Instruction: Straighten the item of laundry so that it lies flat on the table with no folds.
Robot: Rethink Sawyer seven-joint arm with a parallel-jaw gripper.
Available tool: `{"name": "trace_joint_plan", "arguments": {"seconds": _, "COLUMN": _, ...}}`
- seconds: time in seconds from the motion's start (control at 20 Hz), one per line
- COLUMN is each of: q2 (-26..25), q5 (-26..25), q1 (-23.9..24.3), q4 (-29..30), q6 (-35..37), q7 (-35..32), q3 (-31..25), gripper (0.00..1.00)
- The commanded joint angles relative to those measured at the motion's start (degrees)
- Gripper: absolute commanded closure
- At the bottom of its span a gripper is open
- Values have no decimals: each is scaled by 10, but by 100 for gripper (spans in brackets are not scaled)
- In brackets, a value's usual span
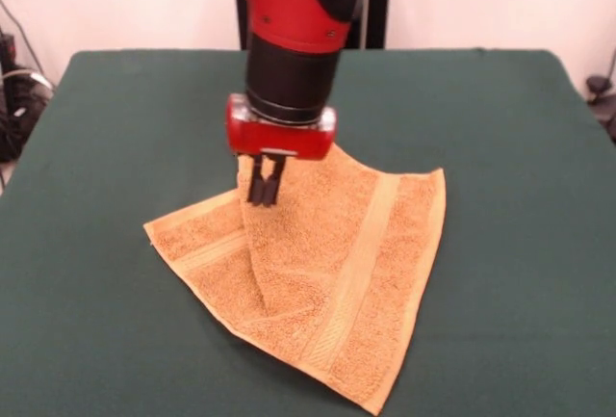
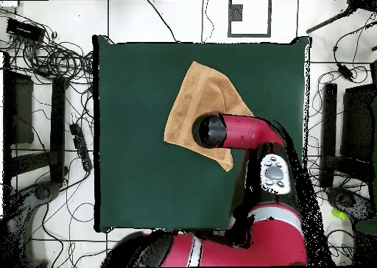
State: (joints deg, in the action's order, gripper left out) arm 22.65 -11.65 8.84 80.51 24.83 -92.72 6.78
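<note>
Arm reaches straight down — gripper (image 1: 264, 189) apparently pinched narrow just above the folded towel (image 1: 337, 273) on the table (image 1: 510, 147).

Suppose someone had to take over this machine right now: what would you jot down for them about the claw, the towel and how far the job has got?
Claw: shut and empty, just above the orange-tan towel.
Towel: on the green table, roughly central in the front view. One part is folded over the rest, with a corner poking out beneath; the woven band shows on the top layer.
Done: the claw is over the towel, no fold gripped yet.
Left: grip the folded part, pull it open, lay it flat, release, then check for creases.
</note>
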Motion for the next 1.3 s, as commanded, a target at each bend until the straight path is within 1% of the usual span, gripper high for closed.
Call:
{"name": "trace_joint_plan", "arguments": {"seconds": 0.05, "q2": -76, "q5": -21, "q1": -84, "q4": -51, "q6": -17, "q7": -148, "q3": 64, "gripper": 100}}
{"name": "trace_joint_plan", "arguments": {"seconds": 0.25, "q2": -120, "q5": -37, "q1": -121, "q4": -106, "q6": -32, "q7": -152, "q3": 135, "gripper": 100}}
{"name": "trace_joint_plan", "arguments": {"seconds": 0.35, "q2": -128, "q5": -37, "q1": -122, "q4": -118, "q6": -30, "q7": -139, "q3": 145, "gripper": 100}}
{"name": "trace_joint_plan", "arguments": {"seconds": 0.5, "q2": -129, "q5": -35, "q1": -125, "q4": -121, "q6": -29, "q7": -123, "q3": 152, "gripper": 100}}
{"name": "trace_joint_plan", "arguments": {"seconds": 0.6, "q2": -131, "q5": -42, "q1": -137, "q4": -136, "q6": -8, "q7": -108, "q3": 168, "gripper": 100}}
{"name": "trace_joint_plan", "arguments": {"seconds": 0.85, "q2": -133, "q5": -59, "q1": -153, "q4": -152, "q6": -5, "q7": -98, "q3": 202, "gripper": 100}}
{"name": "trace_joint_plan", "arguments": {"seconds": 1.1, "q2": -123, "q5": -60, "q1": -152, "q4": -151, "q6": 0, "q7": -78, "q3": 200, "gripper": 100}}
{"name": "trace_joint_plan", "arguments": {"seconds": 1.2, "q2": -123, "q5": -54, "q1": -151, "q4": -142, "q6": -10, "q7": -92, "q3": 200, "gripper": 100}}
{"name": "trace_joint_plan", "arguments": {"seconds": 1.3, "q2": -130, "q5": -28, "q1": -140, "q4": -133, "q6": -14, "q7": -121, "q3": 188, "gripper": 100}}
